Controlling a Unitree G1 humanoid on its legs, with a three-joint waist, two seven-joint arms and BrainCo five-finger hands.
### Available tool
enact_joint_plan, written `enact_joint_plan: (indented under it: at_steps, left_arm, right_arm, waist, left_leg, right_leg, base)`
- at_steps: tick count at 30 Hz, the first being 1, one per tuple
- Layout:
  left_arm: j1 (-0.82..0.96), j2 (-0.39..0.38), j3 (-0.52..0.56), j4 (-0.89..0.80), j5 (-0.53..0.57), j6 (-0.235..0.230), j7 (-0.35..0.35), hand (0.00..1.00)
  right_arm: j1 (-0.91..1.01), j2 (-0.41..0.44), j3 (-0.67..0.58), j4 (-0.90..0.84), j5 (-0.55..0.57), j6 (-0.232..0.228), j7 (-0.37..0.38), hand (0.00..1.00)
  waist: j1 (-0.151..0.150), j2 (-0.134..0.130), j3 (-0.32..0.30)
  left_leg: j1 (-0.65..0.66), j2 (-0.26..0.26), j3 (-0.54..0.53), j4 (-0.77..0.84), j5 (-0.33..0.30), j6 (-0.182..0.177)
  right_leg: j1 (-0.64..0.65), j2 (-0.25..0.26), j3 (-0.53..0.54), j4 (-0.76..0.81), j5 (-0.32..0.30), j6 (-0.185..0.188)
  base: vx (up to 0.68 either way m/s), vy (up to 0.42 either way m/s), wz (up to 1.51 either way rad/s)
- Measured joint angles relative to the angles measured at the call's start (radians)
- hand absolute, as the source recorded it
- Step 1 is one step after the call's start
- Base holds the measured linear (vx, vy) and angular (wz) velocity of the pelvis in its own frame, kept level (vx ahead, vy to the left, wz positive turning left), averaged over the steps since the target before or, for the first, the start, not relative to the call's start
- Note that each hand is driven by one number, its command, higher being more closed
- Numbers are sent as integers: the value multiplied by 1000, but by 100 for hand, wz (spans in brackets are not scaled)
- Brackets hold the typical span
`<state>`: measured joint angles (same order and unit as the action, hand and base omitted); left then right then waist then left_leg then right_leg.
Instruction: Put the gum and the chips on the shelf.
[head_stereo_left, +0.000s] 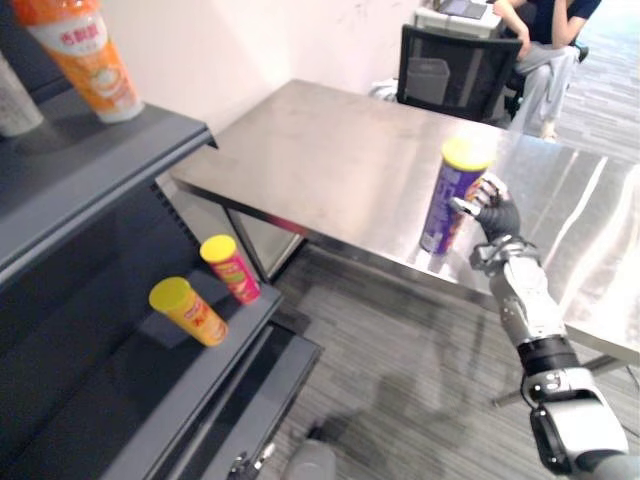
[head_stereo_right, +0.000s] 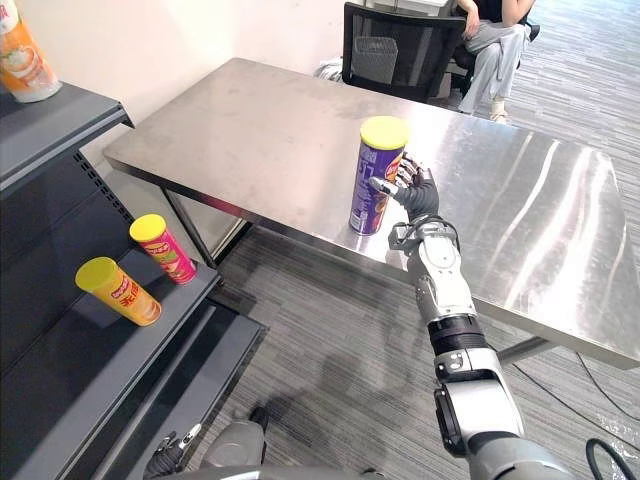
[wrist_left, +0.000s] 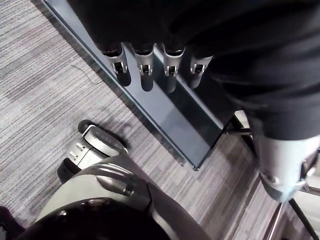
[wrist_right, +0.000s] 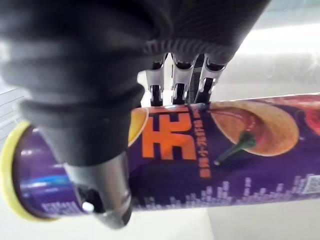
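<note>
A purple chips can with a yellow lid stands upright near the front edge of the steel table. My right hand is against its right side, thumb across the front and fingers curled round the back, and it is opening round the can. My left hand hangs low over the carpet by the shelf's base, fingers straight and holding nothing. The dark grey shelf stands at the left. I cannot make out any gum.
On the lower shelf board stand an orange can with a yellow lid and a red can. An orange and white can stands on the upper board. Behind the table are a black chair and a seated person.
</note>
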<state>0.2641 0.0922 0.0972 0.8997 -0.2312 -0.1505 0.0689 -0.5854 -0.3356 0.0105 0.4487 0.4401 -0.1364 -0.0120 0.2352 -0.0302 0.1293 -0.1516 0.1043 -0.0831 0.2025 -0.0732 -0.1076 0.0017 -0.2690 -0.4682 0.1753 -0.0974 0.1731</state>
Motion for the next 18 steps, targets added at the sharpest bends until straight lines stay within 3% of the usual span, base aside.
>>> enact_joint_plan:
  at_steps: [10, 18]
  left_arm:
    - [-1, 10, -15, 1, 0, 2, 0, 0]
    - [-4, 9, -13, 0, -1, 7, -2, 0]
  right_arm:
    - [-1, -3, -1, 24, -4, 0, 20, 0]
    - [-8, -57, -1, 32, -9, 5, 45, 0]
  waist:
    - [-9, -4, -2]
    - [1, -5, -1]
  left_leg:
    - [-1, -11, 15, -26, 23, 7]
    - [-6, -18, 9, -26, 23, 8]
  right_leg:
    - [-2, -6, 3, -33, 38, 3]
    - [2, -12, -14, -33, 38, 5]
  base:
    - [-39, 13, -2]
    - [1, 3, 4]
